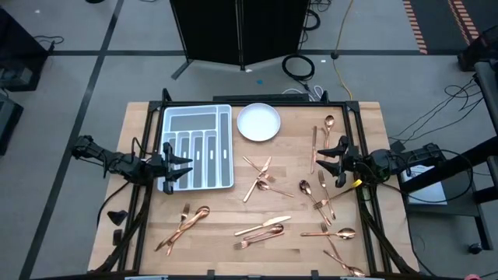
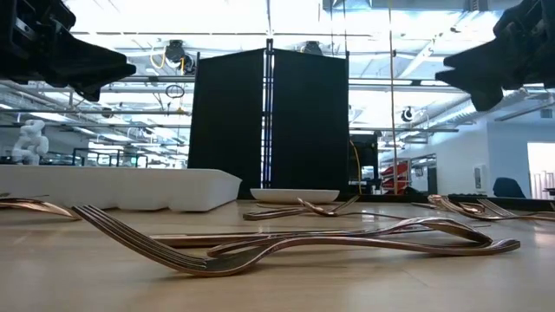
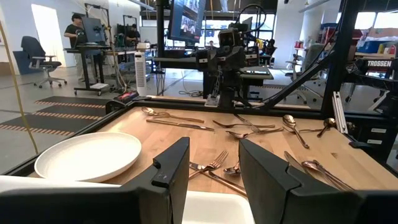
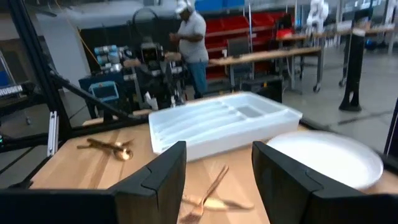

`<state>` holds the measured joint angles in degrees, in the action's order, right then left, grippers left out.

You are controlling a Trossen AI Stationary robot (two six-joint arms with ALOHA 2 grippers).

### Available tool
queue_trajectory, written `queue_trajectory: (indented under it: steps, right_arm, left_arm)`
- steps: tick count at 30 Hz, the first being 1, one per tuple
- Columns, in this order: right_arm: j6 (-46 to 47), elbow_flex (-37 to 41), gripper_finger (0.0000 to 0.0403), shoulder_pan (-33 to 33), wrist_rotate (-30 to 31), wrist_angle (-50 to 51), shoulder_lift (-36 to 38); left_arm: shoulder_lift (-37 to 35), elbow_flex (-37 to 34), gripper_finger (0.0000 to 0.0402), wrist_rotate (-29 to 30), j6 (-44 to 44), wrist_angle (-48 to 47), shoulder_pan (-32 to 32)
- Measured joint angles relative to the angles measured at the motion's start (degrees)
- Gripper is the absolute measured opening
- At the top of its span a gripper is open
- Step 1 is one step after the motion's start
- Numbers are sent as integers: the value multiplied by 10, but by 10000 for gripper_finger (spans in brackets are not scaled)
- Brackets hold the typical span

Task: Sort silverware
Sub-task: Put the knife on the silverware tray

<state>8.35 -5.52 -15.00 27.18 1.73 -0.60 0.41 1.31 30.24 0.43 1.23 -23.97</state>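
The silverware (image 1: 268, 187) lies scattered over the near and right parts of the wooden tabletop (image 1: 218, 218), none of it in the tray (image 1: 198, 148). The tray sits at the far left with a white plate (image 1: 258, 122) just beside it. The left end effector (image 1: 177, 165) hovers over the tray's left edge, fingers apart and empty. The right end effector (image 1: 333, 152) hangs above the cutlery at the right side, fingers also spread, holding nothing. A person (image 4: 191, 40) stands in the room beyond.

Robotics lab or workshop. Wooden worktop (image 1: 233, 210) inside black metal frame (image 1: 148, 113), cables (image 1: 299, 66) across grey floor, striped floor tape (image 3: 62, 106), red storage bins (image 4: 249, 37), standing person (image 4: 189, 43) at benches, monitors (image 3: 186, 18) behind.
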Motion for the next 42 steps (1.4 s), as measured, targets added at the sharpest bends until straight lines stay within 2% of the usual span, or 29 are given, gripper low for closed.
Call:
queue_trajectory:
  steps: [9, 17, 23, 28, 34, 38, 42]
  right_arm:
    - [5, 0, 174, 0, -1, -85, 0]
    - [85, 0, 174, 0, -2, -100, -47]
    - [108, 0, 174, 0, -2, -176, -139]
    - [106, 0, 174, 12, 36, -271, -233]
    - [177, 0, 174, 18, 26, -345, -355]
    - [195, -4, 174, 19, 30, -413, -443]
    - [181, -54, 174, 19, 29, -429, -528]
  left_arm:
    - [0, 0, 135, 0, 0, 1, 0]
    - [0, -1, 135, 0, 0, 10, 0]
    - [0, -1, 135, 0, 0, 10, 0]
    - [0, -1, 135, 0, 0, 13, 0]
    - [2, 8, 135, 0, 4, 36, 0]
    - [30, 46, 135, -21, 4, 22, 0]
    - [96, 93, 135, -35, 13, 22, 0]
